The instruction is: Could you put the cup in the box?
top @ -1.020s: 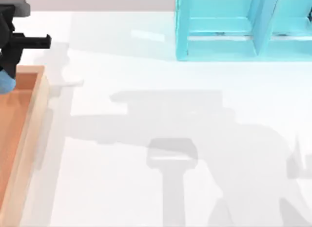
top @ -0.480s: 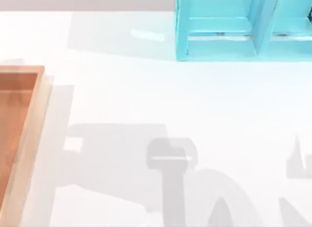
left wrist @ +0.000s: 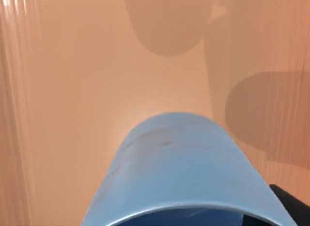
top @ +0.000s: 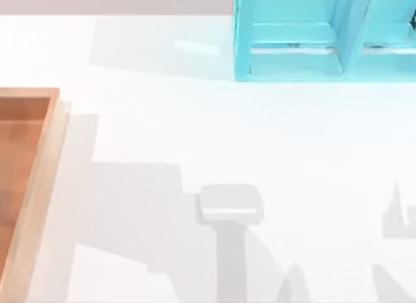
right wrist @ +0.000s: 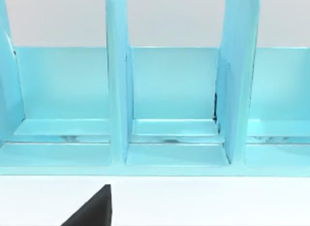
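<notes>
The blue cup (left wrist: 174,163) looms close in the left wrist view, hanging above the orange-brown floor of the box (left wrist: 72,90), where its shadow falls some way off. My left gripper is shut on the cup, and one dark finger (left wrist: 290,204) shows beside the cup's rim. In the top view the box's tan rim (top: 45,160) runs along the table's left edge, with part of the orange-brown inside showing. My right gripper (right wrist: 92,209) shows as a dark tip in the right wrist view, parked facing the shelf.
A turquoise shelf unit (top: 325,36) with upright dividers stands at the back right of the table; the right wrist view looks into its compartments (right wrist: 172,90). Arm shadows lie across the white tabletop (top: 195,134) in the middle and front.
My left gripper, holding the cup at the box's back corner a second ago, has moved left out of the top view, over the box. The shadows on the table have shifted.
</notes>
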